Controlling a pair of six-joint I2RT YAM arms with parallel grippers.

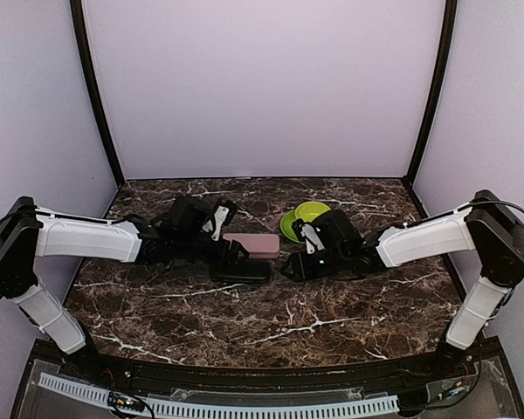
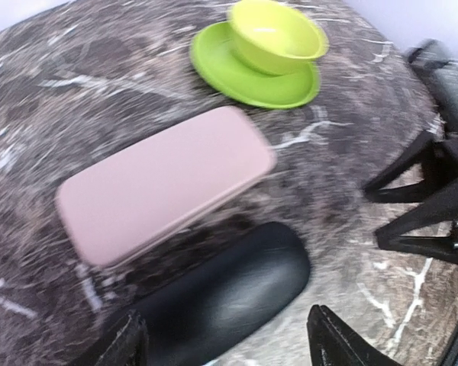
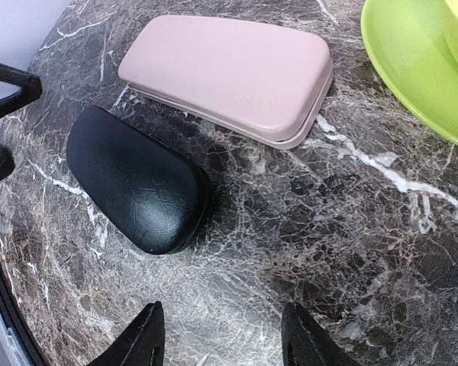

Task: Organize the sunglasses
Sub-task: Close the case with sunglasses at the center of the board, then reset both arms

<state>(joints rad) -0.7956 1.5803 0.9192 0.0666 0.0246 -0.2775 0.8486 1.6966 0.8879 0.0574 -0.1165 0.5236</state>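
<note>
Straddling black case [image 2: 237, 282], left tool [image 2: 225, 320] spread wide, right tool [image 3: 223, 309] parted, empty.

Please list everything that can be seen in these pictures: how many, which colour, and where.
pink case: one, pink, closed, middle of the table
black case: one, black, closed, close beside the pink case on its near side
plate: one, green, to the right of the pink case
bowl: one, yellow-green, on the plate
sunglasses: none in view
table: one, dark brown marble with white veins
left arm: one, white and black, reaching in from the left
right arm: one, white and black, reaching in from the right
left gripper: one, black, open, at the black case
right gripper: one, black, open, over bare table near the black case
</note>
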